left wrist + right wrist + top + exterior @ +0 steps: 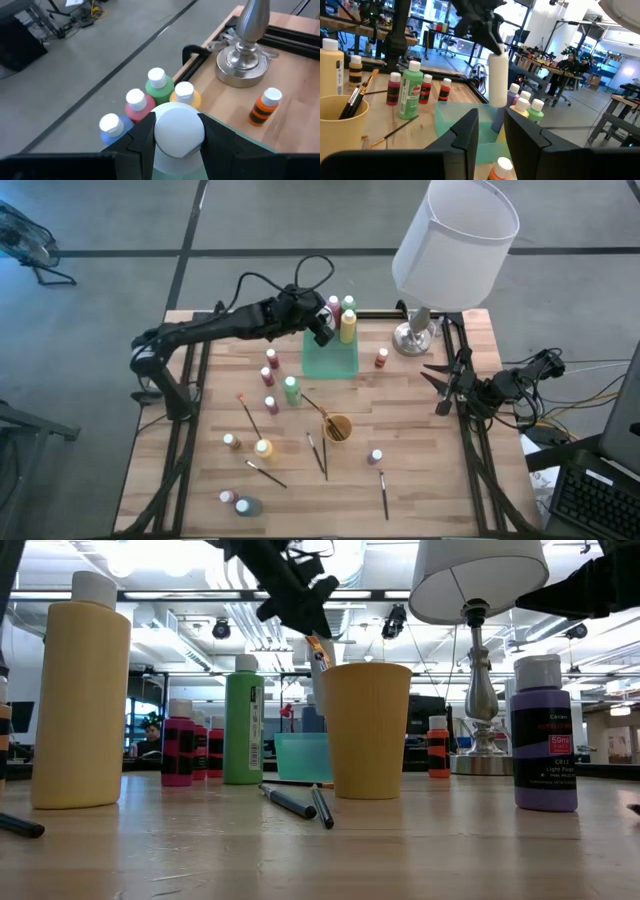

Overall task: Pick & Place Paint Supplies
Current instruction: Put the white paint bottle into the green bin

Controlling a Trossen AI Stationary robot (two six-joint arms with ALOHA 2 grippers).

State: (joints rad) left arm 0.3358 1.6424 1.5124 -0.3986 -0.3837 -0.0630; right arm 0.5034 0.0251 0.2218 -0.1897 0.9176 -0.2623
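Left claw (179, 139) clenched from both sides on the white cap of a white bottle (347, 330), bottle upright and hanging over the translucent green tray (325, 365) near the table's (420, 470) back edge; left arm stretched in from the table's left side. Four more bottles, capped white over blue (110, 125), pink (136, 101), green (157, 80) and yellow (184, 93), bunched just beyond the held one at the tray's far end; inside the tray or just behind it, not discernible. Right claw (490, 132) released, fingers parted with nothing between them, raised over the table's right edge and pointed across at the tray, well apart from it. Silver lamp base (414, 337) at the back right, white shade (455, 235) above; small orange bottle (381, 358) between lamp and tray. Tall green bottle (291, 390) in front of the tray, three red bottles (270, 377) in a loose line just left of it. Orange-yellow cup (338, 427) at mid-table with brushes standing in it; loose dark-handled brushes (314, 448) flat on the wood around it. Purple bottle (375, 456) to the cup's front right; a larger yellow bottle (262, 447) to its front left; blue (248, 506) and pink (227, 498) bottles at the front left corner
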